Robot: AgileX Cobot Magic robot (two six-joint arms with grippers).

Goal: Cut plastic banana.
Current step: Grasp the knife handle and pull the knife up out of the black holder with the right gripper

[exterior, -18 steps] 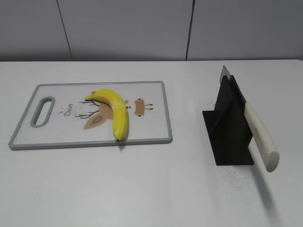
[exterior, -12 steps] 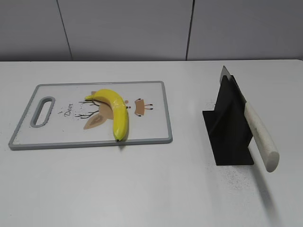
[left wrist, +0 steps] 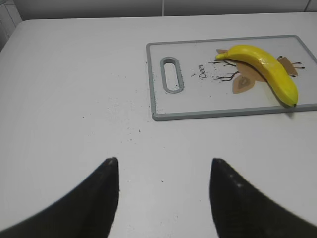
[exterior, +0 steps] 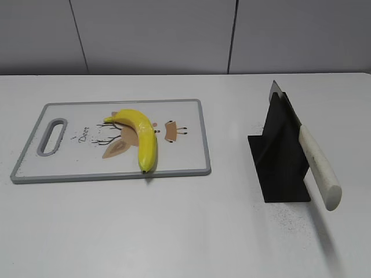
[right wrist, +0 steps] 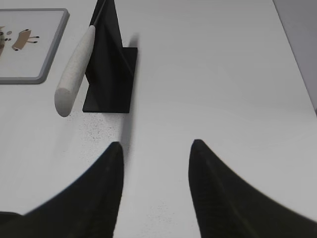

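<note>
Banana [exterior: 142, 136] lies glossy, probably slippery, on my board [exterior: 191, 165]; I'd pin its middle. Both grippers [left wrist: 163, 166] [right wrist: 156, 148] gape empty.

Glossy bright-yellow curved plastic banana [exterior: 141, 135] lying on a white rectangular cutting board with grey rim and printed deer drawing [exterior: 191, 136], dark tip toward the near edge, almost at the rim. Oval handle slot [exterior: 51, 136] at the board's left end. Well apart to the right, on the white tabletop [exterior: 174, 226], a black upright knife stand [exterior: 281, 153] holding a knife with cream-white handle [exterior: 319, 166], handle slanting down toward the near right, blade tip poking above the stand's far top.
</note>
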